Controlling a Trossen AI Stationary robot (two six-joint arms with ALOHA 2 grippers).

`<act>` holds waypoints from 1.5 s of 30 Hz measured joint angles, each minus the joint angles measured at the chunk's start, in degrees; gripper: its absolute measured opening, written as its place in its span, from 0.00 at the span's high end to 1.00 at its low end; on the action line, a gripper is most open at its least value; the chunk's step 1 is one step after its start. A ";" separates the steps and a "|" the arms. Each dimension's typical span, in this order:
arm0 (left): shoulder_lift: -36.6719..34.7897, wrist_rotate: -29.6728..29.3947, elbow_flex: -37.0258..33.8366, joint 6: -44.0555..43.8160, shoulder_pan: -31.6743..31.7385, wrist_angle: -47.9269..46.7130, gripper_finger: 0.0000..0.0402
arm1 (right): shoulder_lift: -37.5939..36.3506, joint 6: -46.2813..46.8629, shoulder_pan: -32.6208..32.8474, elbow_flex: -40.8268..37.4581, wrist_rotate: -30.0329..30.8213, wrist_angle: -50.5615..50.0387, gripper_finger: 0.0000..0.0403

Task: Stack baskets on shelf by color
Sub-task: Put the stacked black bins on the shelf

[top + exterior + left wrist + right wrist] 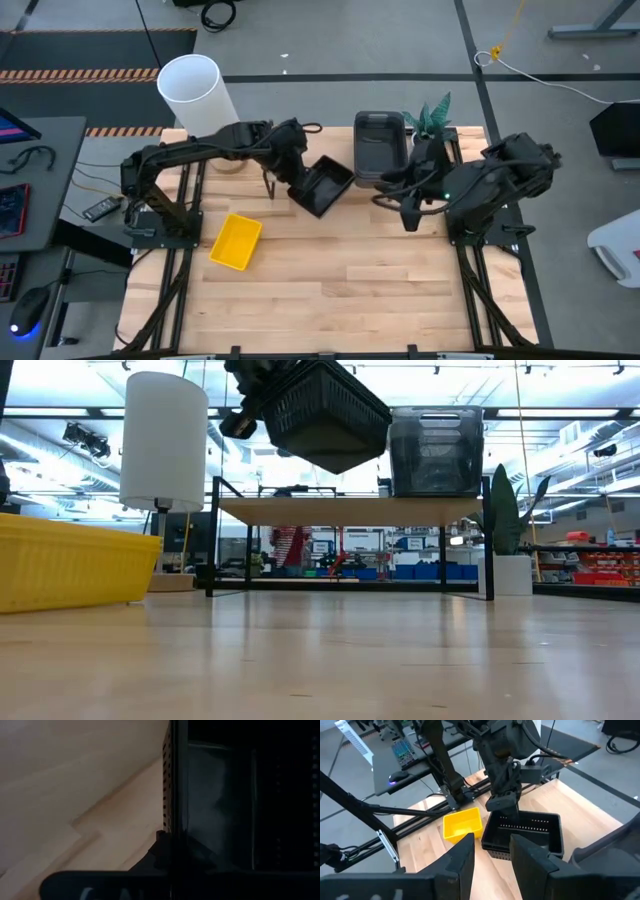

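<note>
Yellow basket [70,565] sits closest to the low camera, flat on the wooden table [330,280] and well apart from both grippers, on the left arm's side. Up off the table, the left gripper [297,185] is clenched on the rim of a black slotted basket [322,185], which hangs tilted in the air with one corner dipping; from the low view it floats above the near edge of the shelf [350,510] without touching the plank. Beyond that gripper, a dark grey basket [380,145] rests on the shelf top. The right gripper [492,852] hovers just beside the shelf, near the grey basket, fingers parted and grasping nothing. A white cylinder [195,95] stands behind the left arm, and a small green plant [430,115] beside the shelf's far end.
</note>
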 joint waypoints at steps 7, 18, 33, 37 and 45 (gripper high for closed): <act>0.00 0.66 0.04 -2.02 1.96 -1.58 0.94 | -2.53 -3.41 0.00 0.00 0.00 -0.09 0.68; 0.63 -16.65 0.04 -12.74 5.10 0.10 0.93 | -4.09 -6.48 0.00 0.00 0.21 -1.05 0.68; 6.88 -18.93 0.02 -23.65 3.36 8.80 0.92 | -3.93 -8.21 0.00 -0.15 -1.18 -0.78 0.68; 6.86 -20.65 0.03 -26.79 1.70 8.94 0.93 | -3.93 -8.17 0.00 -0.15 -1.26 0.37 0.68; 7.60 -23.75 0.02 -30.78 -0.27 9.85 0.90 | -3.91 -9.61 0.16 -0.15 -3.19 0.79 0.68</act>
